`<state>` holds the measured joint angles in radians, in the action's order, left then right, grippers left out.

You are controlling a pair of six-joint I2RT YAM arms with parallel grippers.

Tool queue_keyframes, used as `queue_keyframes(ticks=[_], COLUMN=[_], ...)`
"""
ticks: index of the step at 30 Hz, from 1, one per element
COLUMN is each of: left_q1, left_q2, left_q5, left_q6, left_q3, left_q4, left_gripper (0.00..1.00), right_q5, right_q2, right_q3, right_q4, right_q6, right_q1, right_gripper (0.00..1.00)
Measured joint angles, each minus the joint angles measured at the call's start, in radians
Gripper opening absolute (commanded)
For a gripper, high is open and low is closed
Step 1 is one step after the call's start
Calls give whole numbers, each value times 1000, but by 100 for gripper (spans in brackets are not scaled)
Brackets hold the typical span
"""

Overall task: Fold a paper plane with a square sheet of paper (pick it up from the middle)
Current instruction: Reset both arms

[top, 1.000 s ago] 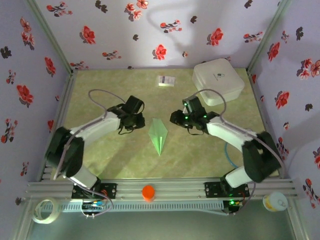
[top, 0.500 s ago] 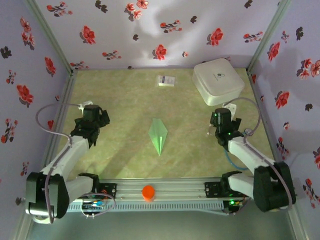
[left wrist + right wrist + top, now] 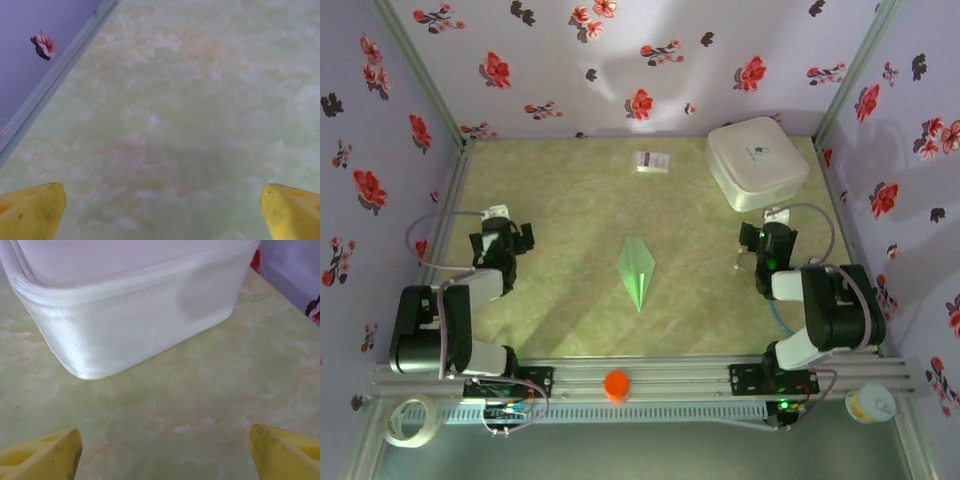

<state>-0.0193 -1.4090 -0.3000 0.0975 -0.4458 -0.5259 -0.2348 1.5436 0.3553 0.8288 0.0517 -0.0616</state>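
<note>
Change: I drew both arms back to their sides
Paper plane point(image 3: 638, 268): lies free in the middle of the worktop point(image 3: 560, 310)
Left fingers point(image 3: 30, 212): wide apart, empty
Right fingers point(image 3: 287, 450): wide apart, empty, facing the white box point(image 3: 125, 315)
Meaning: I judge the folding finished
</note>
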Motion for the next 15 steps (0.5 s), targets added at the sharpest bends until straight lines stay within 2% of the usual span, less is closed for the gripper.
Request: queue_keyframes(ticks=[1, 2, 3, 8, 15], left_q1=[17, 33, 45, 52, 45], left_q2=[-14, -32, -51, -126, -129], left_q5=[22, 44, 73, 172, 190], left_q6=[0, 0, -1, -12, -20], left_q3=[5, 6, 6, 53, 62], left_q4=[-39, -69, -100, -254, -325], left_gripper=[100, 100, 100, 100, 100], right_q5=[14, 26, 28, 22, 22], right_q2=[15, 19, 19, 19, 19], right_q3=[-6, -8, -6, 14, 15], right_q4=[8, 0, 3, 24, 27], right_q6=[-1, 0, 4, 24, 27], right_q1=[5, 8, 10, 30, 31], right_gripper=[87, 96, 99, 99, 99])
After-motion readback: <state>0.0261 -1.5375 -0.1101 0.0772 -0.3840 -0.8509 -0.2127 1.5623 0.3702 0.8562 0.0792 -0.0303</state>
